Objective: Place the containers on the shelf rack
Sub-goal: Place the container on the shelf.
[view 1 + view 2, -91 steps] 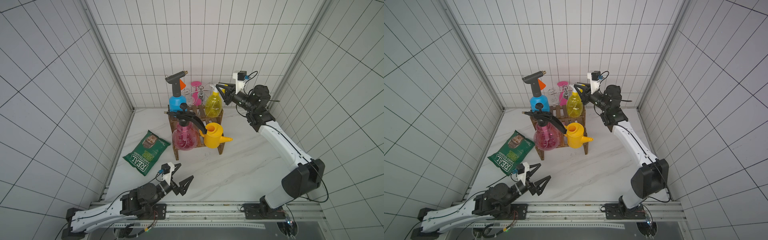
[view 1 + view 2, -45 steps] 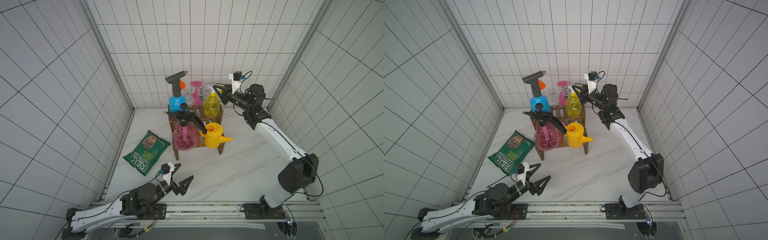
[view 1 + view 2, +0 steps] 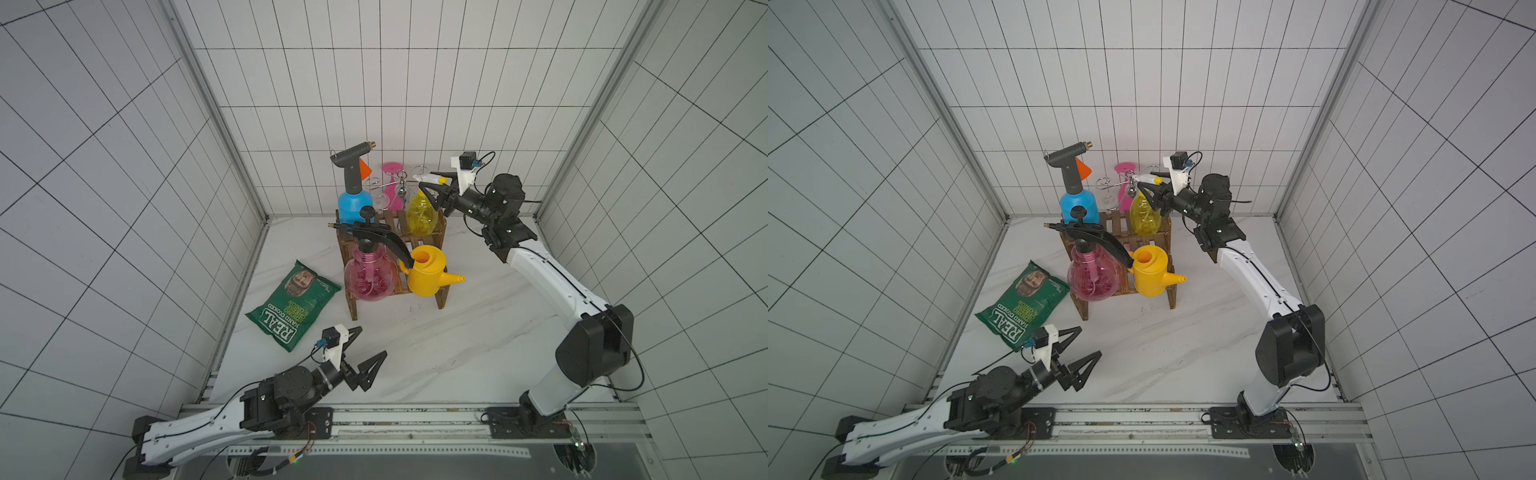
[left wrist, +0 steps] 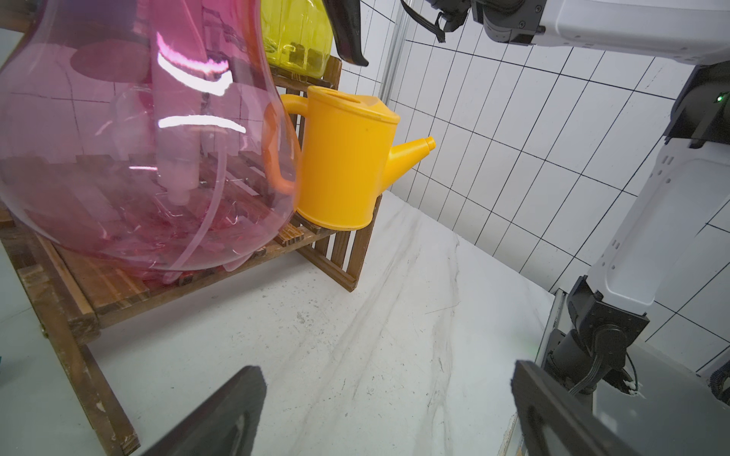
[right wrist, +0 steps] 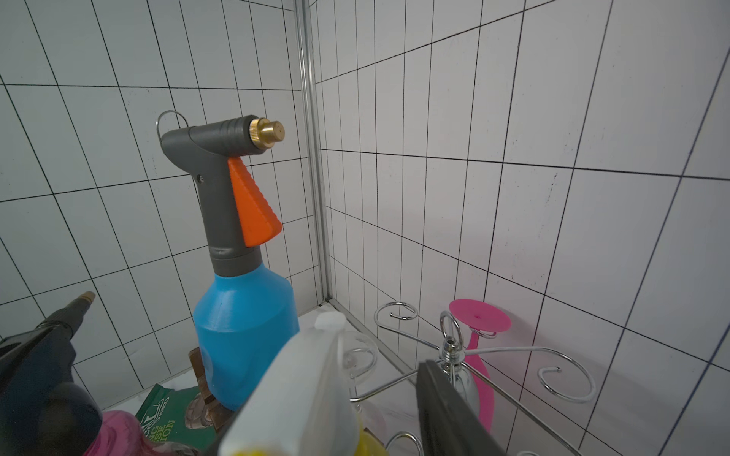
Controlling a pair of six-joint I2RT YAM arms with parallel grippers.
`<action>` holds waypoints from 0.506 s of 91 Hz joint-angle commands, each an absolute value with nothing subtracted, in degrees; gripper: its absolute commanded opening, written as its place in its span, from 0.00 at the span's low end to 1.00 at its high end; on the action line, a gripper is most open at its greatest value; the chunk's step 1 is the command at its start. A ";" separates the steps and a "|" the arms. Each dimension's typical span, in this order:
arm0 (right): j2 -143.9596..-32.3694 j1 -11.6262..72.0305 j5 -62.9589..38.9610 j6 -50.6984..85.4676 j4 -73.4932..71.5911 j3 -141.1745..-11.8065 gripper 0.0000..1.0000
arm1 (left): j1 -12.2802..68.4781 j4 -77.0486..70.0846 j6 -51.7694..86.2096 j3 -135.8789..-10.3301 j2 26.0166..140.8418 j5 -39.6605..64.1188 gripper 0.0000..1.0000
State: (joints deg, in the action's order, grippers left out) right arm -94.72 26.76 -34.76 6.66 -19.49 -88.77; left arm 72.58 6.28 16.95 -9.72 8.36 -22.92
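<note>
Arms are reaching apart: my right one is stretching far back, right fingers point(image 5: 442, 406) straddling the yellow trigger bottle point(image 3: 422, 214) on the shelf rack point(image 3: 441, 235), upper tier; grip I cannot tell. Left fingers point(image 3: 374, 363) are hovering wide open, well above the worktop point(image 3: 457, 332).

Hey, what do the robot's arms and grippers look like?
The left arm and right arm are white shells with black joints and thin black cables. The left gripper and right gripper have black triangular fingers and white camera mounts.
</note>
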 commanded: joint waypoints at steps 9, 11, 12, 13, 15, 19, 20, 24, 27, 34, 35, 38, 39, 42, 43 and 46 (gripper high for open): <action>-92.55 27.49 -34.37 6.14 -20.94 -87.82 0.70 | 72.25 6.21 16.64 -10.02 7.61 -23.07 0.99; -92.44 27.46 -34.15 6.15 -20.86 -87.74 0.72 | 72.25 6.19 16.68 -9.98 7.64 -23.04 0.99; -92.36 27.49 -34.04 6.15 -20.84 -87.73 0.73 | 72.25 6.21 16.69 -9.95 7.60 -23.03 0.99; -92.28 27.45 -33.98 6.15 -20.79 -87.72 0.74 | 72.25 6.23 16.65 -9.94 7.58 -23.03 0.99; -92.06 27.50 -33.83 6.22 -20.69 -87.67 0.76 | 72.25 6.26 16.62 -10.00 7.52 -23.03 0.99; -91.69 27.49 -33.53 6.24 -20.39 -87.63 0.81 | 72.25 6.32 16.62 -9.97 7.37 -23.03 0.99; -91.59 27.50 -33.46 6.24 -20.30 -87.58 0.82 | 72.25 6.33 16.66 -9.91 7.33 -23.03 0.99; -91.04 27.45 -33.17 6.19 -19.93 -87.42 0.87 | 72.25 6.41 16.65 -9.90 7.18 -23.03 0.99; -90.54 27.43 -32.88 6.05 -19.52 -87.30 0.92 | 72.25 6.49 16.64 -9.92 7.01 -23.03 0.99; -89.28 27.51 -32.12 5.55 -18.60 -86.83 0.99 | 72.25 6.68 16.63 -9.87 6.67 -23.03 0.99; -89.11 27.47 -32.14 5.41 -18.35 -86.79 0.99 | 72.25 6.68 16.66 -9.85 6.63 -23.03 0.99; -88.70 27.55 -32.31 4.97 -17.85 -86.61 0.99 | 72.25 6.71 16.69 -9.85 6.53 -22.97 0.99; -88.52 27.53 -32.37 4.77 -17.71 -86.55 0.99 | 72.25 6.74 16.65 -9.80 6.52 -22.96 0.99; -87.97 27.47 -32.47 4.55 -17.49 -86.31 0.99 | 72.25 6.75 16.72 -9.82 6.43 -22.94 0.99; -87.80 27.49 -32.54 4.52 -17.40 -86.22 0.99 | 72.25 6.76 16.71 -9.83 6.42 -22.94 0.99; -87.31 27.46 -32.76 4.28 -17.18 -86.02 0.99 | 72.25 6.69 16.70 -9.82 6.42 -22.92 0.99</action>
State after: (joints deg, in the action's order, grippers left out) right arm -90.48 27.07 -33.12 5.58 -18.02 -86.91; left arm 72.58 6.33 16.97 -9.72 7.07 -22.90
